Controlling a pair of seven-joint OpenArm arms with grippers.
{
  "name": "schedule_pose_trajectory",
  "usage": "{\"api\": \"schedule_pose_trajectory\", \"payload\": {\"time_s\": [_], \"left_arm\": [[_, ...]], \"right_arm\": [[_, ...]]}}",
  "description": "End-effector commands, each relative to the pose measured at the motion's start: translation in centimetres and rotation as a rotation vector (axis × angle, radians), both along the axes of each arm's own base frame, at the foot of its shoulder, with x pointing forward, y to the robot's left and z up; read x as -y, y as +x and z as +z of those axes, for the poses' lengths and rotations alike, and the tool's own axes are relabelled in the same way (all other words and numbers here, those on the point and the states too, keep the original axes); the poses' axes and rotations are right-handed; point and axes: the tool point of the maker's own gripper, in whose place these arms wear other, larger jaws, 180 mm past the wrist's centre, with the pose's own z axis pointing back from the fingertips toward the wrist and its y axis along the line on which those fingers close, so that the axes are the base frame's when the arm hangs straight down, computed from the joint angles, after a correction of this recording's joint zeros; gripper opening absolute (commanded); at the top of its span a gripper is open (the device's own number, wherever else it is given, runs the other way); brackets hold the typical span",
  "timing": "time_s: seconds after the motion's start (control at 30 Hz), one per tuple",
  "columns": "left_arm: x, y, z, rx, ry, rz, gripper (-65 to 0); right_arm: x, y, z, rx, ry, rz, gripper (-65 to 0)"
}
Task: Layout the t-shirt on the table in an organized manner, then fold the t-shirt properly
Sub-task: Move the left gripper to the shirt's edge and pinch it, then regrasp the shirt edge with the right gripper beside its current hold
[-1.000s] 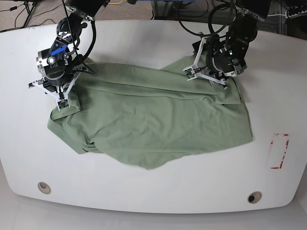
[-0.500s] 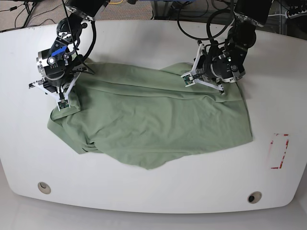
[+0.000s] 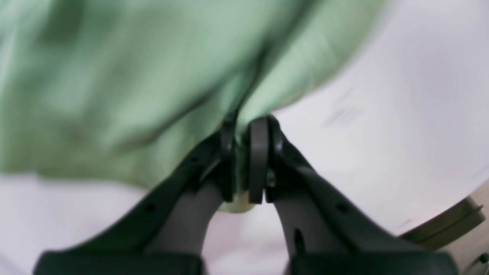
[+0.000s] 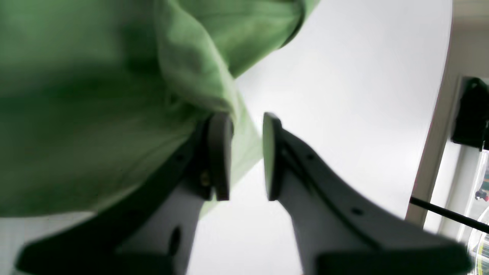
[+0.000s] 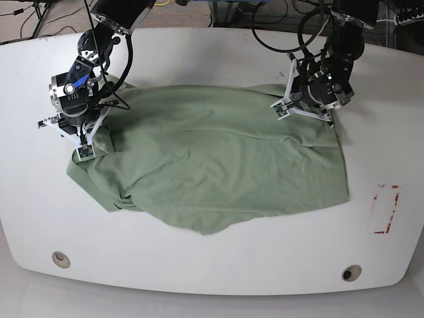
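On the white smooth table [image 5: 212, 46], soft sage-green floppy t-shirt [image 5: 212, 165]: left gripper [image 3: 244, 126] pinches its edge, right gripper [image 4: 244, 152] gapes around a fold; grip hems.

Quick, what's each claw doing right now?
Left gripper: shut on the t-shirt.
Right gripper: open, with a fold of the shirt between its fingers.

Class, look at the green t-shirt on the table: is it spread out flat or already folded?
Neither. The t-shirt lies roughly spread on the table but rumpled, with creases and a bunched lower-left corner. No neat fold shows.
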Motion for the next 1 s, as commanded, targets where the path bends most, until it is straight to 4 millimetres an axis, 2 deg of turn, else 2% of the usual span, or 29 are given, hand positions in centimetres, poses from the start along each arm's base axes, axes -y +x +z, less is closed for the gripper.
{"api": "schedule_pose_trajectory", "payload": {"time_s": [0.0,0.07,0.2,0.5,0.53,0.63,0.7,0.73,0.77,0.87,0.97], "left_arm": [[0.2,1.4,1.6,0.066,-0.025,0.003,-64.4],[-0.6,1.9,2.0,0.079,-0.02,0.028,-64.4],[-2.0,2.7,2.7,0.108,-0.01,0.074,-64.4],[-2.5,3.0,2.8,0.116,-0.006,0.088,-64.4],[-2.5,3.0,2.8,0.116,-0.006,0.088,-64.4],[-2.4,3.0,2.8,0.116,-0.008,0.088,-64.4],[-2.4,3.0,2.8,0.115,-0.008,0.089,-64.4],[-2.4,2.9,2.8,0.113,-0.008,0.089,-64.4],[-2.4,2.9,2.7,0.112,-0.008,0.089,-64.4],[-2.5,2.8,2.7,0.11,-0.006,0.089,-64.4],[-2.5,2.8,2.6,0.109,-0.004,0.089,-64.4]], "right_arm": [[0.3,0.9,1.4,0.05,-0.018,0.0,-61.5],[0.3,0.9,1.4,0.05,-0.018,0.001,-65.0],[0.2,0.8,1.3,0.048,-0.014,0.002,-64.7],[0.1,0.6,1.1,0.036,-0.013,0.0,-62.9],[0.1,0.5,1.0,0.033,-0.011,-0.001,-60.9],[-0.5,0.2,0.5,0.009,0.009,-0.017,-47.4],[-0.9,-0.1,0.2,-0.007,0.022,-0.024,-34.2],[-0.9,-0.1,0.2,-0.008,0.025,-0.026,-30.6],[-1.3,0.0,0.1,-0.006,0.036,-0.024,-23.8],[-2.0,0.0,-0.2,-0.003,0.065,-0.023,-12.8],[-3.0,0.4,-0.3,0.017,0.115,-0.002,-6.7]]}}
